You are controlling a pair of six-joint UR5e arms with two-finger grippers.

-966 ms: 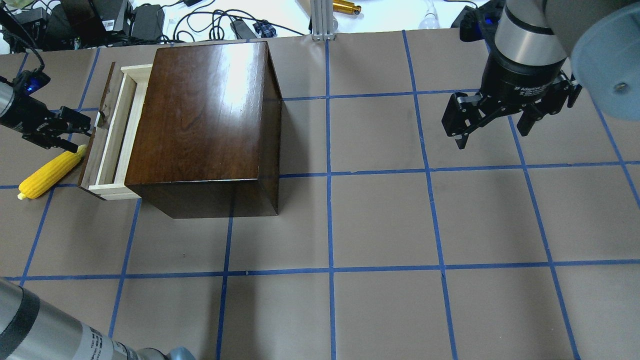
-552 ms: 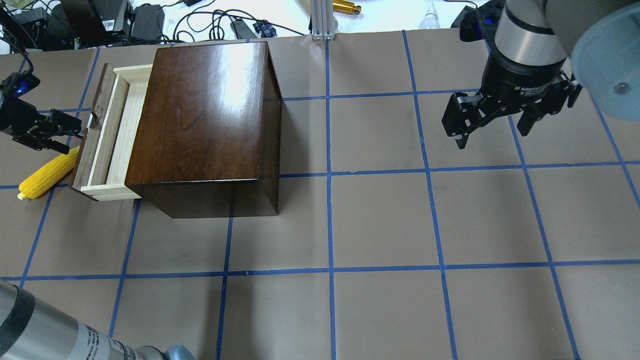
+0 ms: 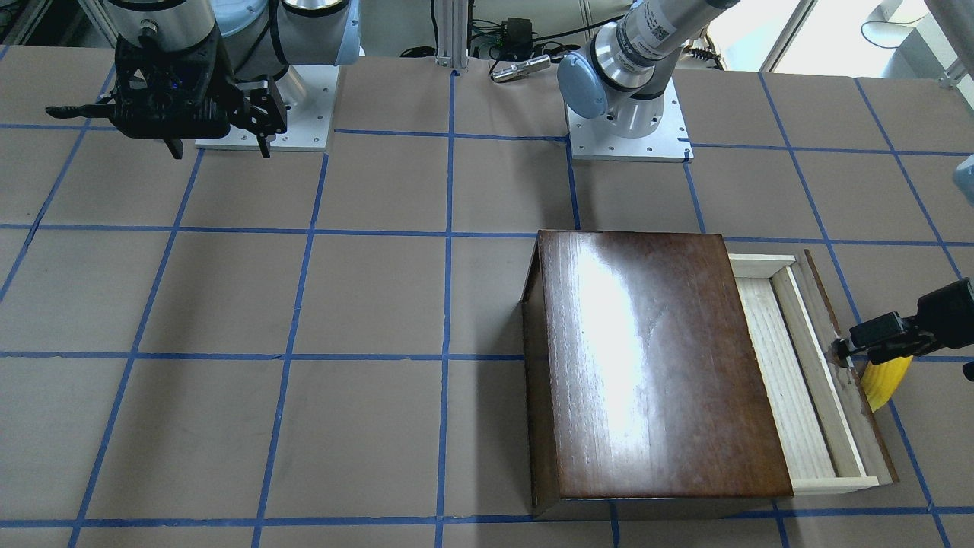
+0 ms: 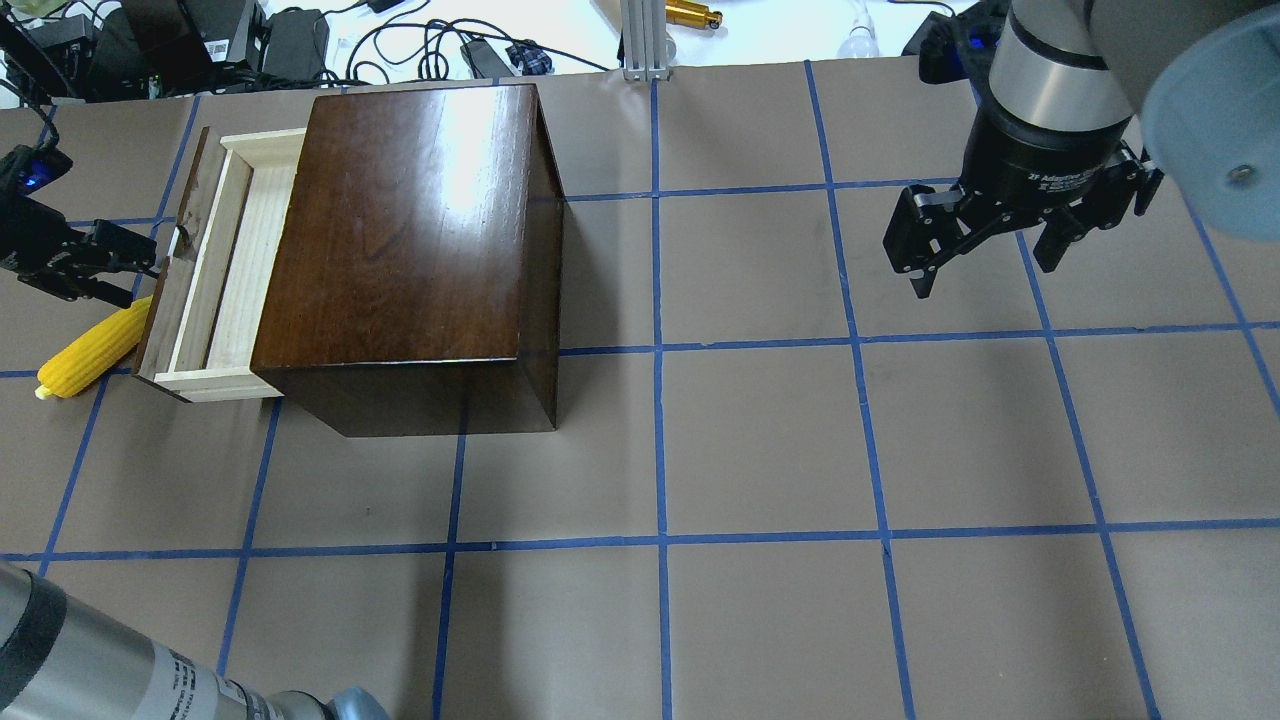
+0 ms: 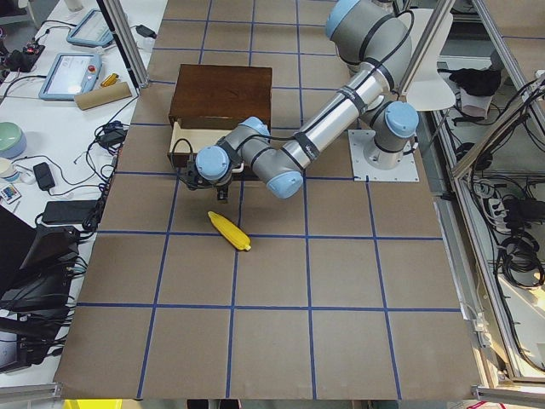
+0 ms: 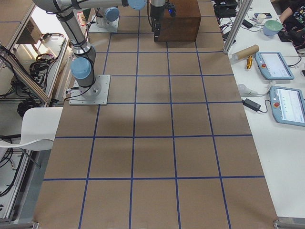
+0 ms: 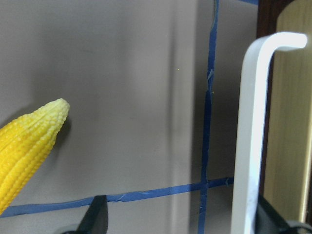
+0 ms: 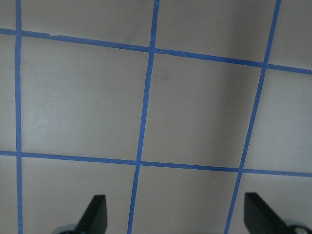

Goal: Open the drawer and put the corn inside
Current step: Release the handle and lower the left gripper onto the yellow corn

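The dark-brown box (image 4: 410, 230) stands at the back left of the table. Its drawer (image 4: 225, 265) is pulled partly out to the left, pale wood inside and empty; it also shows in the front view (image 3: 791, 365). My left gripper (image 4: 145, 280) is open at the drawer's front panel, one finger by the small metal knob (image 4: 180, 238). The knob shows as a pale bar (image 7: 248, 122) beside that fingertip (image 7: 268, 219). The corn (image 4: 90, 355) lies on the table just below that gripper, its end a short way out from the drawer front. My right gripper (image 4: 985, 265) is open and empty, far right.
Cables and power bricks (image 4: 250, 40) and an aluminium post (image 4: 640, 40) line the back edge. The two robot bases (image 3: 628, 129) stand behind the box in the front view. Blue tape lines grid the brown table (image 4: 760, 430).
The drawer has slid further out to the left, and my left gripper has moved left with it. The drawer front now hides more of the corn's end in the top view. The right arm has not moved.
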